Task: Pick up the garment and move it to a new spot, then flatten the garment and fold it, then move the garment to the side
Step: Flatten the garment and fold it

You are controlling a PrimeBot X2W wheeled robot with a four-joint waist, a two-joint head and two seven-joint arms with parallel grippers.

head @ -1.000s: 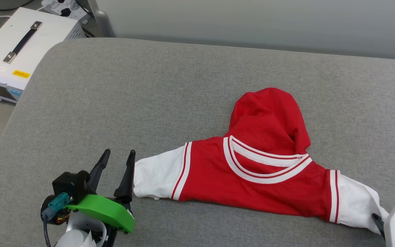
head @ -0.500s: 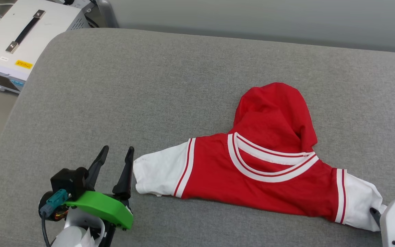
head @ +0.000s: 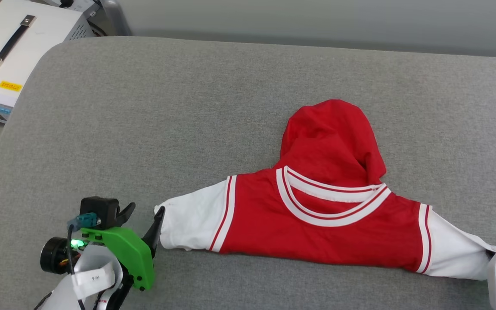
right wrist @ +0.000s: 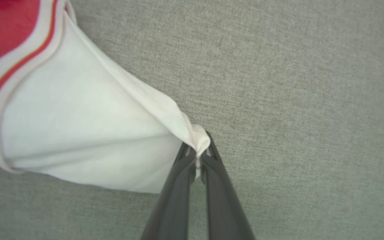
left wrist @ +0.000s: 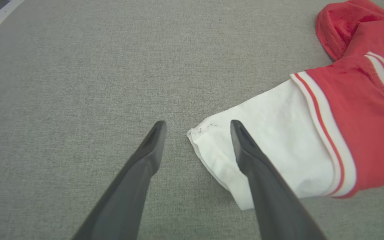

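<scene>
**Right claw (right wrist: 197, 150) nipped on a sleeve tip, left claw (head: 144, 211) wide at the other**

Head view: the left claw hovers with its fingers apart over the grey cushion (head: 187, 107). The garment (head: 317, 228) begins right at its inner finger and runs away from it across the cushion toward the right claw. The white left sleeve (head: 187, 224) lies below that finger. Red cloth is heaped in a mound beyond the striped collar (head: 330, 206), on the far side from both claws.

Left wrist view: the corner of the left sleeve lies between the two fingertips. One finger hovers over the cloth and the other over bare cushion just beside it. Nothing is gripped here.

Right wrist view: the fingers are pressed together, clamped on a small pucker at the hem of the right sleeve (right wrist: 95, 133). The sleeve fans out from the tips in a taut ridge.

What could go wrong, as I judge it:
- The right claw's bite is thin. A pull or lift could drag that pucker out from between the tips.
- The left claw has only a corner between its fingers, so closing there may catch a single layer or skim off the edge.
- If one end rises without the other, the heaped cloth would swing and twist, which makes flattening harder.
</scene>
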